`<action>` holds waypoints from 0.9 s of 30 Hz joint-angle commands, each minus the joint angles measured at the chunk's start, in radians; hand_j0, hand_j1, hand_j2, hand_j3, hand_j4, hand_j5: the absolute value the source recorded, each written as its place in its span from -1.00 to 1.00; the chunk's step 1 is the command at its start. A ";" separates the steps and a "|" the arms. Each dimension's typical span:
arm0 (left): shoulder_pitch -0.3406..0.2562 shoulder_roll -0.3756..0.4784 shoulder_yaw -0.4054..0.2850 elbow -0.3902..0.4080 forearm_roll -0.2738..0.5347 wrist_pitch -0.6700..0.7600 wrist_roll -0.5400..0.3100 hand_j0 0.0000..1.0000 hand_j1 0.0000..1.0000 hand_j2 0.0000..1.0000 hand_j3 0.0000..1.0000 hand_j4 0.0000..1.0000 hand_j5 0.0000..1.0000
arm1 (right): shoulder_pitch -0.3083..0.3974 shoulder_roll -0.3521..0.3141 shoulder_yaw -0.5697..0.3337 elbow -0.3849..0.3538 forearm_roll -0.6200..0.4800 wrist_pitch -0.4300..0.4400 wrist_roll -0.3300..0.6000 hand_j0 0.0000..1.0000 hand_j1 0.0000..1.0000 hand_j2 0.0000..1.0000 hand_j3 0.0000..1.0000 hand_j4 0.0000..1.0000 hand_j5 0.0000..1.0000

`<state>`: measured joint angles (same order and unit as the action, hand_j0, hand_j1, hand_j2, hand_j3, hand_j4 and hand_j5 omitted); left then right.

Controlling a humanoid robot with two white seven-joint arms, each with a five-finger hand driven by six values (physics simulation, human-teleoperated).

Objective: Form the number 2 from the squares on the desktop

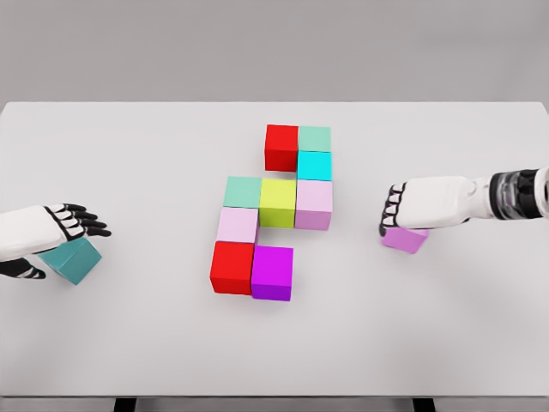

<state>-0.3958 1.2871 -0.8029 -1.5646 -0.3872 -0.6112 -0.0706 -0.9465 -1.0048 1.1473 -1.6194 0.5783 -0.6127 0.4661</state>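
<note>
Cube cluster mid-table, nine pieces, long axis running away from the robot, edges square to the table [480, 335] sides. Far row: red cube [281, 147] touching mint cube [315, 138] on its right. Cyan cube [315, 165] just below the mint one. Middle row, left to right: green cube [243, 191], yellow-green cube [278, 202], pale pink cube [314, 204], all touching. Lilac cube [238, 225] under the green one. Near row: second red cube [232, 267] with magenta cube [273, 272] touching on its right.

Two cubes lie well apart from the cluster. Violet cube [405, 238], right of the cluster, sits under the right hand [429, 204]; fingers [394, 209] curl down over its left top edge, palm over it. Actual grip cannot be told. Teal cube [72, 259], far left, turned askew to the table edges, lies beneath the left hand [47, 230]; fingers [84, 221] spread flat, pointing right, above the cube's top, thumb at its near left side.
</note>
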 commanded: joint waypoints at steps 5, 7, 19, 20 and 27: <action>0.000 -0.017 0.001 0.018 0.005 0.000 0.000 1.00 1.00 1.00 1.00 1.00 1.00 | 0.000 -0.077 -0.005 -0.106 -0.015 0.002 -0.001 0.22 0.22 0.22 0.22 0.22 0.22; -0.002 -0.018 0.001 0.026 0.005 0.000 0.000 1.00 1.00 1.00 1.00 1.00 1.00 | 0.000 -0.086 -0.001 -0.119 -0.017 0.002 -0.003 0.22 0.22 0.22 0.22 0.22 0.22; -0.002 -0.026 -0.001 0.032 -0.001 0.000 -0.005 1.00 1.00 1.00 1.00 1.00 1.00 | 0.002 -0.086 0.009 -0.148 -0.113 0.002 -0.010 0.21 0.21 0.21 0.21 0.21 0.21; -0.002 -0.026 -0.001 0.034 -0.001 0.000 -0.005 1.00 1.00 1.00 1.00 1.00 1.00 | 0.006 -0.081 0.009 -0.148 -0.124 0.002 -0.012 0.22 0.22 0.22 0.22 0.22 0.22; -0.002 -0.046 -0.002 0.035 -0.002 0.000 -0.006 1.00 1.00 1.00 1.00 1.00 1.00 | 0.026 -0.071 0.008 -0.148 -0.170 0.002 -0.015 0.22 0.22 0.22 0.22 0.22 0.22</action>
<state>-0.3973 1.2459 -0.8062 -1.5305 -0.3951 -0.6113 -0.0765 -0.9204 -1.0782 1.1559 -1.7671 0.4287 -0.6128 0.4518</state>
